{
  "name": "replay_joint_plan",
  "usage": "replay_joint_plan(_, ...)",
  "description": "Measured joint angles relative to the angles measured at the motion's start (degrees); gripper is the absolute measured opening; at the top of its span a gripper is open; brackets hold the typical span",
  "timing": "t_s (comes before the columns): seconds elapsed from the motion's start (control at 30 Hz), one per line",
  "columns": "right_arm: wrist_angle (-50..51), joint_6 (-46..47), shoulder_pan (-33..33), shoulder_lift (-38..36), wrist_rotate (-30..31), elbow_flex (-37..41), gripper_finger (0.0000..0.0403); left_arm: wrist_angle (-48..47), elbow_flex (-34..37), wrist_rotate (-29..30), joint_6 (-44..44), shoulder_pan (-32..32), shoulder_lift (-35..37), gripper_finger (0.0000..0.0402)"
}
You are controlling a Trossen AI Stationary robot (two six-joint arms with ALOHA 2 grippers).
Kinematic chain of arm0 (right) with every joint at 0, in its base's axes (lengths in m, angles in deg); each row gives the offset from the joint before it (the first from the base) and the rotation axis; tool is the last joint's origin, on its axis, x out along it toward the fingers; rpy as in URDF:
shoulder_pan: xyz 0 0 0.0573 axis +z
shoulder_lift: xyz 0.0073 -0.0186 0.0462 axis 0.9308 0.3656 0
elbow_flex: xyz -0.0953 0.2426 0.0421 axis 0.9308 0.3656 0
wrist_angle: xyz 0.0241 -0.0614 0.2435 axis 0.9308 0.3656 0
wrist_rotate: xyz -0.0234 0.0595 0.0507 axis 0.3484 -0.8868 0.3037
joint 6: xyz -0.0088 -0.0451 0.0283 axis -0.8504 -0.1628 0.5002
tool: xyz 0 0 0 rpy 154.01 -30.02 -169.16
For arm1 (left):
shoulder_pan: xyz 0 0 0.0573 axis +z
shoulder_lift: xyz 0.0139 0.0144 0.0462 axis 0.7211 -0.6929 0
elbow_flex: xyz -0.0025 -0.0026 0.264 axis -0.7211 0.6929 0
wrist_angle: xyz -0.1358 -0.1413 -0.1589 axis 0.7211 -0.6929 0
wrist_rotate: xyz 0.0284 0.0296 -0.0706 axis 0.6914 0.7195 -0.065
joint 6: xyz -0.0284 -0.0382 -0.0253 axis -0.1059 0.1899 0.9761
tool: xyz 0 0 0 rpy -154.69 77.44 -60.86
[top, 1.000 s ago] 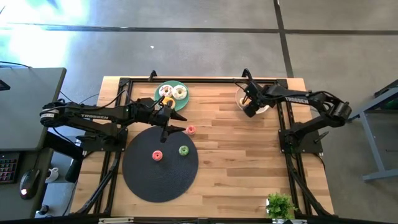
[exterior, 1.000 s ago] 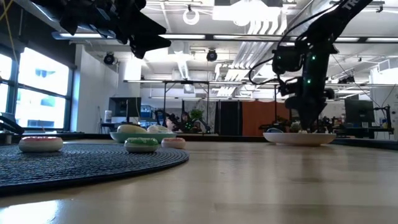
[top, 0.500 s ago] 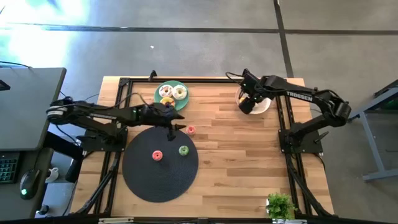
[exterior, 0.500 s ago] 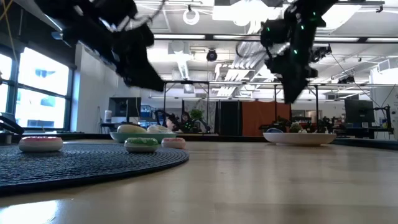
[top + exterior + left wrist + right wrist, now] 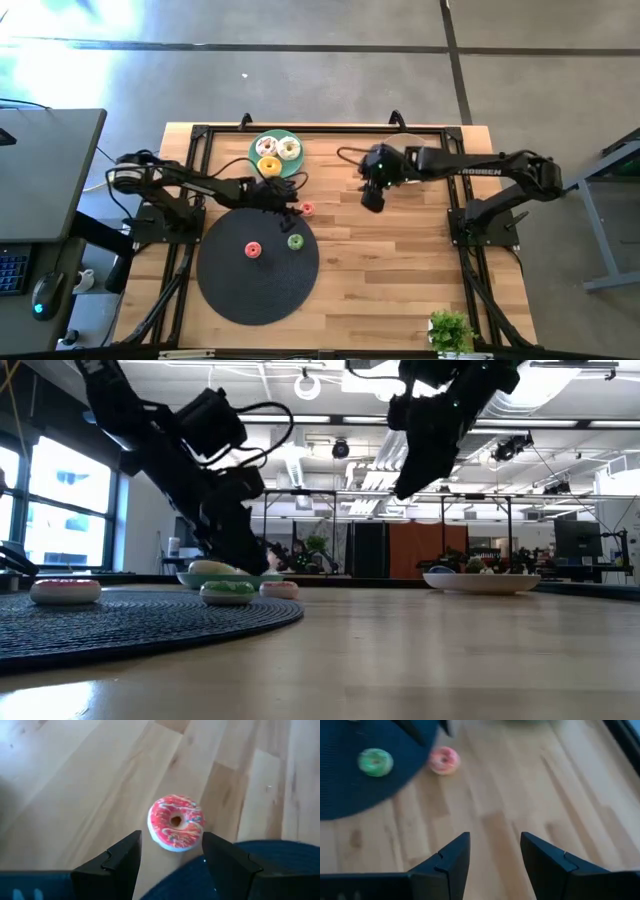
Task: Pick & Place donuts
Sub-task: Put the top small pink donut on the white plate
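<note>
- High view: left gripper (image 5: 288, 199) sits low at the mat's (image 5: 258, 290) upper edge, fingers parted, holding nothing. Pink donut (image 5: 307, 208) lies on bare wood just beside the fingertips, at 3 o'clock from them.
- Left wrist view settles it: the pink donut (image 5: 176, 822) lies flat on the wood between and ahead of the two spread fingers (image 5: 116, 865), untouched, hard against the mat rim (image 5: 265, 855).
- On the mat: red donut (image 5: 253, 250) near centre, green donut (image 5: 295, 241) at 2 o'clock from it, well apart from each other.
- Green plate (image 5: 262, 162) at 12 o'clock of the mat carries three larger donuts: white (image 5: 289, 148), pink (image 5: 266, 146), yellow (image 5: 268, 164).
- Right gripper (image 5: 372, 193) hangs over bare wood mid-table, at 3 o'clock from the pink donut, well apart. Fingers spread, empty.
- Right wrist view looks past its own open fingers (image 5: 451, 857) at the green donut (image 5: 375, 761) on the mat and the pink donut (image 5: 444, 760) just off it.
- Low view only: right gripper (image 5: 412, 472) is well up off the table, left gripper (image 5: 248, 550) almost down at it. White bowl (image 5: 480, 582) stands at the far right; the high view hides most of it under the right arm.
</note>
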Motion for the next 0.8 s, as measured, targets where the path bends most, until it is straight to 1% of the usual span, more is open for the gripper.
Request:
replay_joint_plan(0.07,-6.2,-0.4,1.8,0.0,-1.0,2.5,0.0172,2.2,0.0,0.6,1.1,0.0,-2.1,0.0207)
replay_joint_plan(0.23,-21.6,0.3,5.0,0.0,-2.3,9.7,0.0172,2.8,-0.1,3.0,2.3,0.0,-4.5,0.0207)
replay_joint_plan(0.33,-34.5,1.6,6.2,0.0,-2.2,15.1,0.0172,3.2,-0.1,3.5,2.3,0.0,-4.8,0.0203)
replay_joint_plan(0.4,-44.4,1.7,7.1,0.4,-1.2,19.2,0.0172,4.6,-0.1,3.7,2.3,0.0,-4.9,0.019)
replay_joint_plan(0.5,-56.5,-1.0,8.3,2.5,2.0,24.7,0.0172,7.3,-0.1,3.9,2.2,0.0,-4.9,0.016)
replay_joint_plan(0.6,-64.4,-4.9,9.1,6.2,5.7,28.1,0.0172,8.0,-0.1,3.9,2.1,0.0,-4.9,0.0123)
replay_joint_plan(0.67,-67.8,-9.6,9.3,9.2,6.6,29.0,0.0172,7.8,-0.1,3.9,2.0,0.0,-4.9,0.0099)
replay_joint_plan(0.73,-69.3,-12.2,9.3,12.3,6.8,28.5,0.0172,7.8,-0.1,3.8,2.0,0.0,-4.9,0.008)
replay_joint_plan(0.8,-69.1,-12.1,9.4,15.9,7.1,27.1,0.0172,8.5,-0.1,3.7,1.9,0.0,-4.9,0.0071)
